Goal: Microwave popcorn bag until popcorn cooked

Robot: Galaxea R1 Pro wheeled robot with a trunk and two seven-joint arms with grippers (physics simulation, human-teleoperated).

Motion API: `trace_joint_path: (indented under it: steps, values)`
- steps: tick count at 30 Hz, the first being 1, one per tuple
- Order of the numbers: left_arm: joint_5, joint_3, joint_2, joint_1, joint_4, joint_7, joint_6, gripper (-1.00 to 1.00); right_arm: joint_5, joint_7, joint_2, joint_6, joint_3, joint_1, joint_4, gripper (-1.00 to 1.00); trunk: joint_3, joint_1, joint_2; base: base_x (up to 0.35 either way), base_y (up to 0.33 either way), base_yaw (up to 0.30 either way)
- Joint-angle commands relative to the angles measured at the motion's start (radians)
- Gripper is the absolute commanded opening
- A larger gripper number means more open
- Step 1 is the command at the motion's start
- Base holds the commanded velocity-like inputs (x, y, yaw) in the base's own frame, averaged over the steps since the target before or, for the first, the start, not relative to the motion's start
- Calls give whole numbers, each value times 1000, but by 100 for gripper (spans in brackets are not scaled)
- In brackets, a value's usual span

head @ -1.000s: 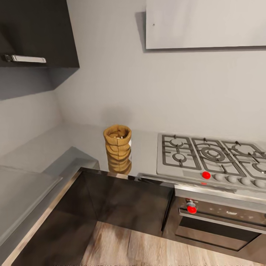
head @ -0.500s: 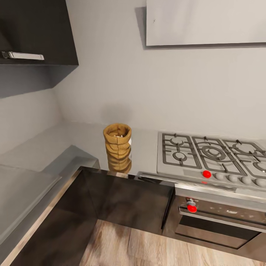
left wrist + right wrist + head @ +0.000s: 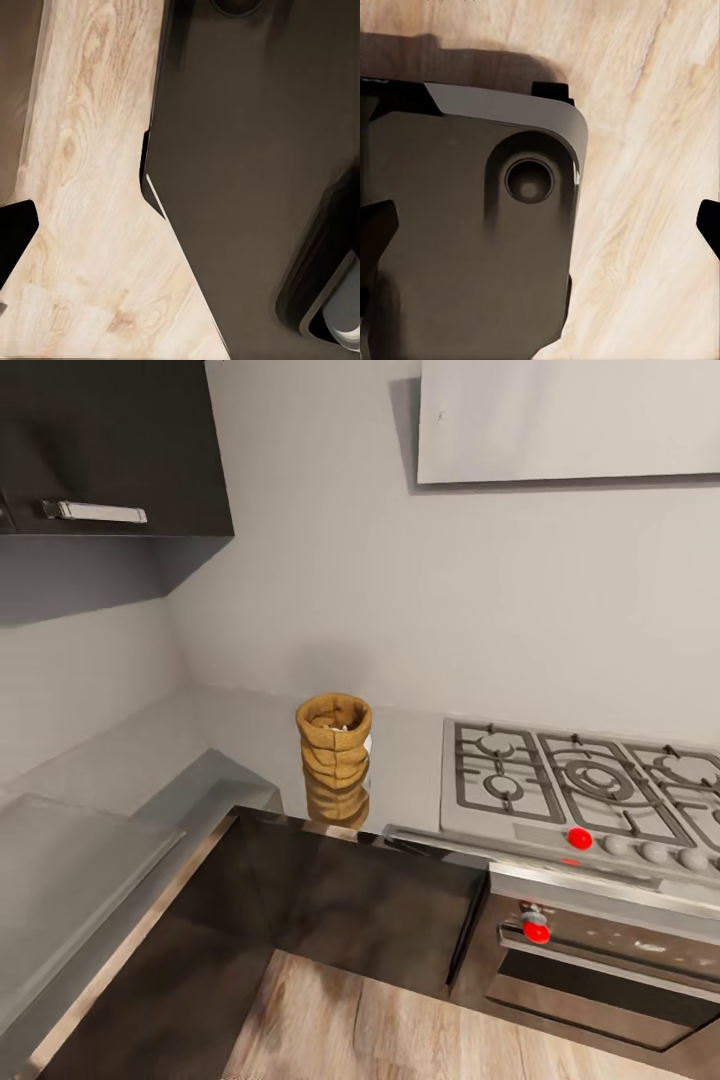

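One popcorn bag [image 3: 335,744] stands upright on the surface [image 3: 250,735], its long axis vertical and its open mouth facing up. It is a golden-brown crumpled paper sack, roughly cylindrical, with stacked ringed folds and a rolled rim. A few small whitish pieces of popcorn [image 3: 337,727] show just inside the mouth, and a bit of white label [image 3: 366,744] peeks out at its side. The bag sits near the corner of the L-shaped surface, just beside the gas hob [image 3: 585,790] but apart from it, and close to the front edge. The surface is shiny grey metal with a thin edge; it mirrors the bag below its base.

The hob is a pale steel plate with dark wire grates and a row of round knobs along its front, one of them red. Below it is a dark built-in oven [image 3: 600,975] with another red knob and a steel handle. Dark glossy cabinet fronts [image 3: 370,910] run under the surface. One dark wall cabinet [image 3: 110,450] with a steel bar handle hangs above, and a white flat hood [image 3: 570,420] is on the white wall over the hob. The floor [image 3: 400,1030] is light wood.

The wrist views show wood floor and dark parts of the robot's body; dark finger tips sit at the edges of each picture, and whether either gripper is apart or together cannot be told.
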Motion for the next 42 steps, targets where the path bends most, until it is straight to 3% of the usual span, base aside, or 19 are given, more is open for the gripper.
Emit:
trace_joint_path:
  steps: [1, 12, 17, 25, 34, 42]
  values:
    - [6, 0, 0, 0, -1, 2, -2, 100, 7, 2, -1, -5, -8, -1, 2, 100, -1, 0, 0, 0, 0, 266]
    - [6, 1, 0, 0, -1, 2, -2, 100, 9, 2, -1, -13, -6, -1, 2, 100, -1, 0, 0, 0, 0, 41]
    - [8, 2, -2, 0, -3, 1, -3, 100, -12, 8, 27, -7, 22, -29, -1, 100, -1, 0, 0, 0, 0, 0]
    - [8, 4, -3, 0, -3, 1, -4, 100, 16, -10, 20, -14, -20, -32, -19, 100, -1, 0, 0, -56, 0, 0]
    - [8, 5, -2, 0, -1, 2, -50, 100, 17, -9, 21, -15, -18, -32, -18, 100, -1, 0, 0, -168, 0, 0]
    - [8, 5, -2, 0, -1, 2, -51, 100, 18, 0, 22, -8, -15, -32, -36, 100, -1, 0, 0, -2, 0, 0]
